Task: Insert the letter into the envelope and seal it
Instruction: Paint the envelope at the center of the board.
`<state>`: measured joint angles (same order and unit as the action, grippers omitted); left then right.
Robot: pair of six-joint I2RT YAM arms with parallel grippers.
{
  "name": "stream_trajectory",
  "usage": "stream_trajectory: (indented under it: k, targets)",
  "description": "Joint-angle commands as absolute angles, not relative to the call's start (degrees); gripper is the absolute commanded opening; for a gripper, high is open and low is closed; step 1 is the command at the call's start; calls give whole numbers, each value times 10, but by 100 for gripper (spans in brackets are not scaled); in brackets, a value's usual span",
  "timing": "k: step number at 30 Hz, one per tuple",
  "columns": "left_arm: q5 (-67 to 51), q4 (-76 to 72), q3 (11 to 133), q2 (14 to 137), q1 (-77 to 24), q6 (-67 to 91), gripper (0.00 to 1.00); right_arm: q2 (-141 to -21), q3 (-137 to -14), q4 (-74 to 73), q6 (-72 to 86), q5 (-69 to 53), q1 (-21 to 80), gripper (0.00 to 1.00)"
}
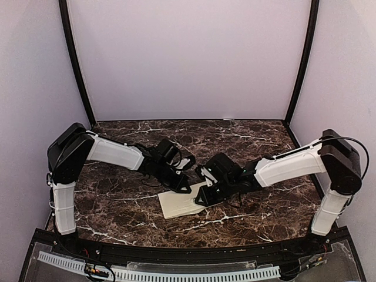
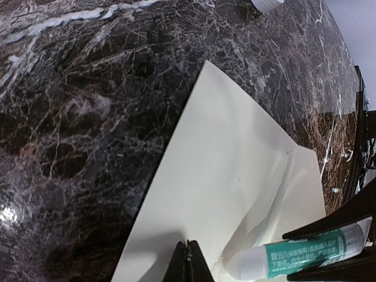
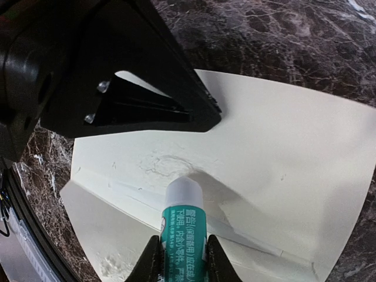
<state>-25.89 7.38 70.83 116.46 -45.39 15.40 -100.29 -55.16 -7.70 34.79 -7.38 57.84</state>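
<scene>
The cream envelope (image 1: pixel 175 204) lies flat on the marble table, its flap (image 3: pixel 111 235) folded open toward the near edge. My left gripper (image 2: pixel 189 251) is shut with nothing between its fingers, tips pressed down on the envelope (image 2: pixel 235 170). My right gripper (image 3: pixel 182 261) is shut on a teal glue stick (image 3: pixel 183 220), whose white tip touches the envelope (image 3: pixel 282 141) close to the flap's fold line. A wet glue smear (image 3: pixel 167 164) shows just beyond the tip. In the top view the two grippers (image 1: pixel 183 189) (image 1: pixel 200 198) meet over the envelope. The letter is hidden.
The dark marble table (image 1: pixel 117 200) ends at a black rail (image 1: pixel 176 249) along the near edge. White walls enclose the back and sides. A small white round object (image 2: pixel 267 4) sits at the far edge of the left wrist view.
</scene>
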Motion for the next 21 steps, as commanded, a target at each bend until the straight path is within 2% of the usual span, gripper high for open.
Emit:
stream_trajectory:
  k: [1, 12, 21]
  targets:
    - [-234, 118, 701, 1173, -459, 152, 0, -1028, -566, -83, 353, -102, 599, 5]
    - [-234, 118, 701, 1172, -461, 150, 0, -1028, -580, -100, 382, -57, 604, 5]
    - [-212, 103, 675, 1130, -462, 150, 0, -981, -523, -109, 387, -32, 561, 5]
